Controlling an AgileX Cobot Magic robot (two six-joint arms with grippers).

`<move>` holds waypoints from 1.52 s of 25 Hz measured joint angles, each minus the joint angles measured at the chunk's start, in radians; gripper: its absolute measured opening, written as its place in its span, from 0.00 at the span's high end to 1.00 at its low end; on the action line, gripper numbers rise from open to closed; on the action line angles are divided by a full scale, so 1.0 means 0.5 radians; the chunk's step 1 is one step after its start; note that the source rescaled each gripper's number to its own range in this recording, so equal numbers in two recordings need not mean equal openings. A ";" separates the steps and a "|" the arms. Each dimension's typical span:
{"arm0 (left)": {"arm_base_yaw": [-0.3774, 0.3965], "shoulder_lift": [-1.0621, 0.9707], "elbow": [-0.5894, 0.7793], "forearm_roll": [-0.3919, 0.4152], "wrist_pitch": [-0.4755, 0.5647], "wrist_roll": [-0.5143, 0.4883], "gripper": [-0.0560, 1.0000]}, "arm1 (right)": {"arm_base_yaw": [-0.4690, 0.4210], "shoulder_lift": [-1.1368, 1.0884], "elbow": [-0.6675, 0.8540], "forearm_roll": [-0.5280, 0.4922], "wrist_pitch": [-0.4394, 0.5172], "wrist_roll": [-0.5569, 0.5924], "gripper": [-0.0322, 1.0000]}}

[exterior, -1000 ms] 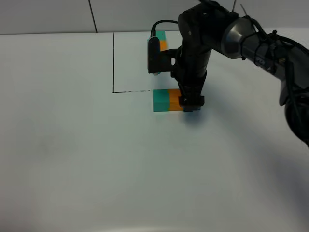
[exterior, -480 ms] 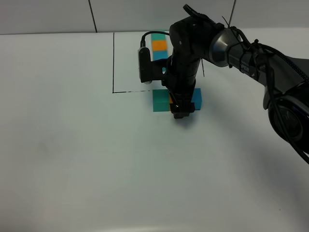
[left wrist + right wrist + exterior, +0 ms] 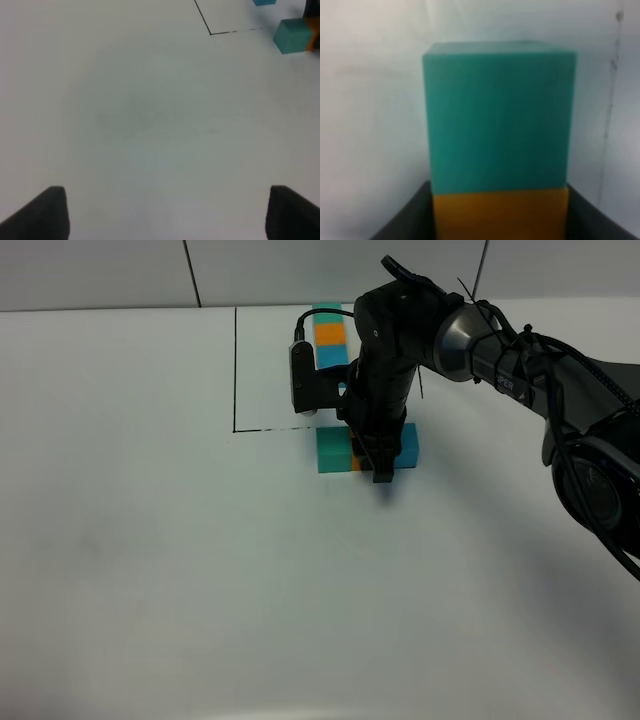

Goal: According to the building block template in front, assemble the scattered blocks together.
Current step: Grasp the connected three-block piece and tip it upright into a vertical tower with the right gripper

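Observation:
The building block template (image 3: 329,332), a joined teal-green, orange and blue row, lies at the back inside a thin black-lined rectangle (image 3: 235,370). In front of it the scattered blocks sit side by side: teal-green (image 3: 332,451), orange (image 3: 356,458) and blue (image 3: 406,443). My right gripper (image 3: 381,468) points straight down, shut on the orange block (image 3: 500,215), its dark fingers (image 3: 405,222) pressing both sides. That arm hides most of the orange block from above. The teal-green block (image 3: 500,117) touches the orange one. My left gripper (image 3: 170,212) hovers open over bare table, holding nothing.
The white table (image 3: 200,570) stretches wide to the left and front. The black line's corner (image 3: 211,33) and the teal-green block (image 3: 294,35) show far off in the left wrist view. The right arm's cable and camera (image 3: 300,380) hang over the rectangle.
My right gripper slid left from over the blue block to the orange one, uncovering the blue block, and its jaws closed on the orange block. The left gripper stayed still.

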 joint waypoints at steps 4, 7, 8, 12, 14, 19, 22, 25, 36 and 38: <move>0.000 0.000 0.000 0.000 0.000 0.000 0.20 | 0.000 0.000 0.000 0.000 0.017 0.148 0.95; 0.000 0.000 0.000 0.000 0.000 0.000 0.20 | 0.000 -0.021 0.000 -0.007 0.080 0.403 0.95; 0.000 0.000 0.000 0.000 0.000 0.000 0.20 | 0.000 -0.031 0.000 -0.009 0.126 0.528 0.95; 0.000 0.000 0.000 0.000 0.000 0.000 0.20 | 0.021 -0.113 0.000 -0.017 0.325 1.234 0.95; 0.000 0.000 0.000 0.000 0.000 0.000 0.20 | 0.058 -0.141 0.000 -0.018 0.375 1.643 0.95; 0.000 0.000 0.000 0.000 0.000 0.000 0.20 | 0.122 -0.149 -0.001 -0.047 0.391 2.523 0.95; 0.000 0.000 0.000 0.000 0.000 0.000 0.20 | 0.162 -0.149 -0.001 -0.146 0.365 2.851 0.95; 0.000 0.000 0.000 0.000 0.000 0.000 0.20 | 0.194 -0.149 -0.001 -0.240 0.297 3.096 0.95; 0.000 0.000 0.000 0.000 0.000 0.000 0.20 | 0.206 -0.126 -0.001 -0.180 0.210 3.378 0.96; 0.000 0.000 0.000 0.000 -0.001 0.000 0.20 | 0.207 -0.099 -0.001 -0.173 0.214 3.379 0.96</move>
